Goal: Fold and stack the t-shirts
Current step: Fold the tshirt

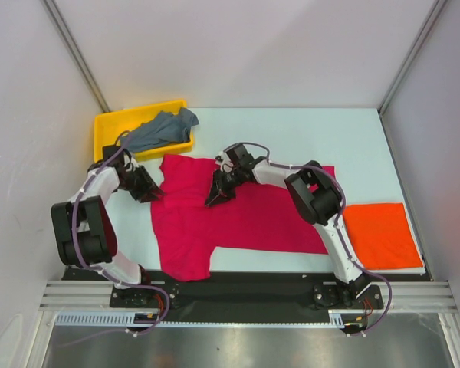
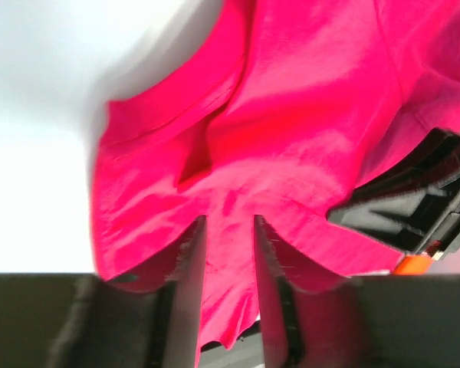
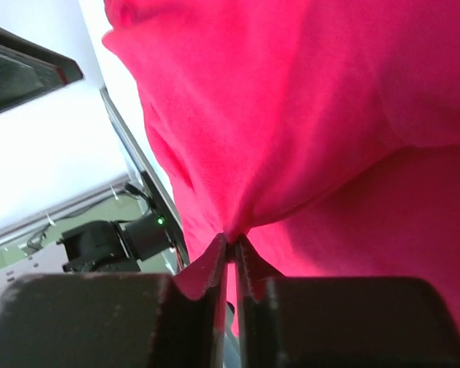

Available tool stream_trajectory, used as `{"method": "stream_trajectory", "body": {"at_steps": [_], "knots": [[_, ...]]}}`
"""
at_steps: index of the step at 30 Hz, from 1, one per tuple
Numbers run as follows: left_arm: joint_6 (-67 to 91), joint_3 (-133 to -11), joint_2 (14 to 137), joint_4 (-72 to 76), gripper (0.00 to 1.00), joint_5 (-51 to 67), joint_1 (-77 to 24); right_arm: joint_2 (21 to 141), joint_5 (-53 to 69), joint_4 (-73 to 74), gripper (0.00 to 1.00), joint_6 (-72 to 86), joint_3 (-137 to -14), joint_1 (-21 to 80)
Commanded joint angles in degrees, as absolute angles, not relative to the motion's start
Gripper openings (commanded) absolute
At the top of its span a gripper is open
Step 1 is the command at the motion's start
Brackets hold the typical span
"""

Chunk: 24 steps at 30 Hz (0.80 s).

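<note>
The crimson-pink t-shirt (image 1: 245, 218) lies spread across the middle of the white table. My left gripper (image 1: 147, 188) is at its left sleeve edge. In the left wrist view the fingers (image 2: 190, 253) stand apart, with the pink cloth (image 2: 291, 115) lying below them. My right gripper (image 1: 217, 198) sits on the shirt's upper middle. In the right wrist view its tips (image 3: 231, 239) pinch a small peak of pink cloth (image 3: 330, 115). The orange-red t-shirt (image 1: 382, 234) lies folded flat at the right. The grey-blue t-shirt (image 1: 161, 130) is crumpled in the tray.
The yellow plastic tray (image 1: 103, 123) stands at the back left, just behind my left arm. White walls close in the table (image 1: 291, 130) on three sides. The right gripper's black body (image 2: 414, 203) shows close by in the left wrist view.
</note>
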State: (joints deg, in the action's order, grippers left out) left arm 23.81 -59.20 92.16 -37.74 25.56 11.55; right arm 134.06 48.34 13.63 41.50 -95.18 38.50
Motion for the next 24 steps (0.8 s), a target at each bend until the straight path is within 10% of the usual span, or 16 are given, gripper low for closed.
{"method": "stream_trajectory", "body": {"at_steps": [1, 8, 24], "knots": [[22.2, -59.2, 85.1, -38.1, 0.37, 22.1, 12.9, 131.1, 49.7, 17.3, 0.25, 38.0, -95.6, 38.2], [19.6, -64.1, 88.0, -31.8, 0.67, 22.1, 13.2, 119.6, 38.7, 32.9, 0.43, 25.1, -93.3, 29.7], [24.0, -70.4, 104.9, -14.3, 0.68, 19.7, 7.7, 106.3, 30.9, 36.4, 0.54, 21.4, -80.9, -1.5]]}}
